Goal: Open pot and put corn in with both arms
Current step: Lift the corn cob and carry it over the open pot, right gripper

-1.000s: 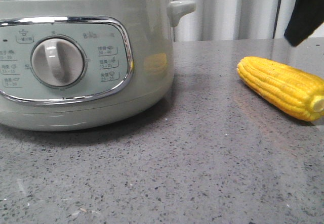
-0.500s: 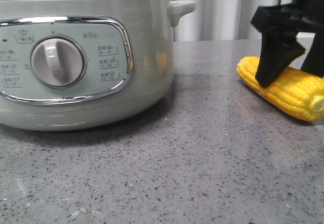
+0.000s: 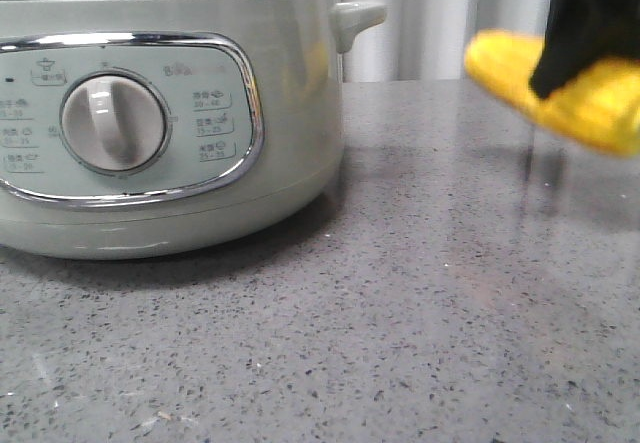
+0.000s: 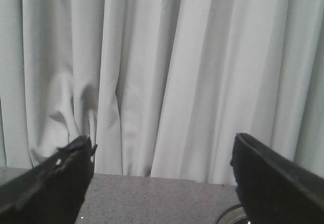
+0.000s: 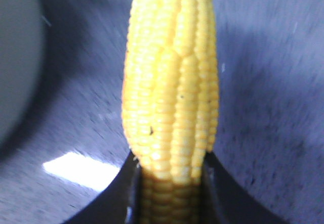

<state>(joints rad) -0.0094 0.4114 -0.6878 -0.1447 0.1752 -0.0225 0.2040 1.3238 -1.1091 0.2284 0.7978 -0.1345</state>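
My right tool (image 5: 169, 183) grips the corn (image 3: 560, 88) around its middle, above the tabletop (image 3: 400, 293), while my left tool (image 4: 162, 183) is spread empty.

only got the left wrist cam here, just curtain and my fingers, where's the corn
Observer: The corn is off the counter, gripped in the right gripper.
Operator: gripped properly?
Observer: The right wrist view shows a dark finger on each side of the cob.
Operator: pot open yet?
Observer: The front view cuts the pot off at its rim, so I can't tell.
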